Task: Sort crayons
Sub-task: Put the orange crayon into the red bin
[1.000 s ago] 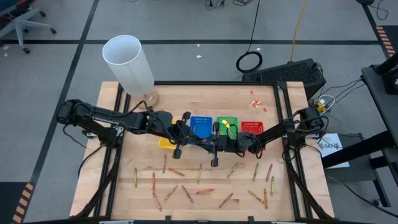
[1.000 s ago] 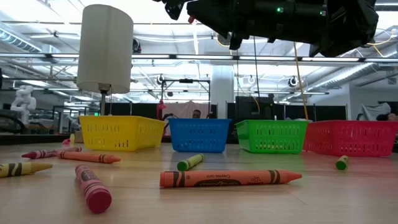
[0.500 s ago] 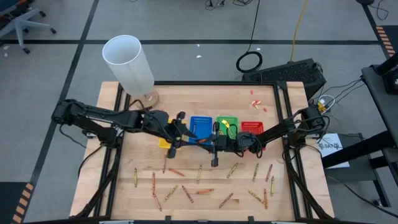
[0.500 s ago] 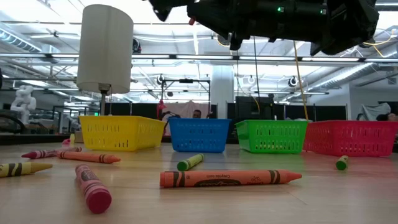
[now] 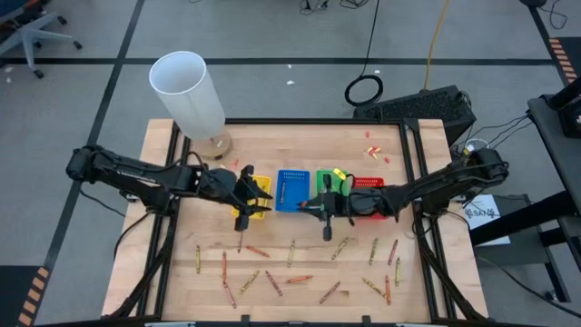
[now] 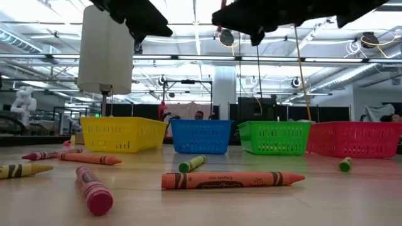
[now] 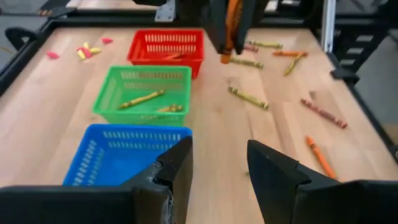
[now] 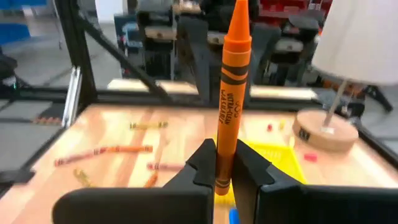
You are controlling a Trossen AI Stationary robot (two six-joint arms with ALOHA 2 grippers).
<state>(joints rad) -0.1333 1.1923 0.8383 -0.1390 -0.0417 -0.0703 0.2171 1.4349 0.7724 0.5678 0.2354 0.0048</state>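
Observation:
My right gripper (image 8: 222,167) hangs above the table in front of the green tray (image 5: 332,176), shut on an orange crayon (image 8: 231,81). My left gripper (image 7: 219,167) stands open and empty over the yellow tray (image 5: 262,185), facing the right gripper (image 7: 227,25). Four trays stand in a row: yellow, blue (image 5: 292,188), green and red (image 5: 369,186). The green tray (image 7: 142,93) and the red tray (image 7: 166,46) each hold crayons. Several more crayons (image 5: 300,280) lie flat and scattered on the near half of the table. My right gripper pinches the orange crayon's lower part (image 8: 220,163) between its two fingers. The fingers reach in level from the table's right side and lie across the crayon. The crayon stands upright, tip up (image 8: 239,11), lifted clear of the table and trays.
A tall white cylinder on a round wooden foot (image 5: 188,89) stands at the far left. Small pink and yellow scraps (image 5: 374,150) lie at the far right. A black frame (image 5: 309,121) borders the wooden table.
My left gripper has drawn back toward the table's left edge, away from my right gripper, and now hangs over the yellow tray. My right gripper has tipped up to level with the orange crayon and shifted a little toward the table's right edge.

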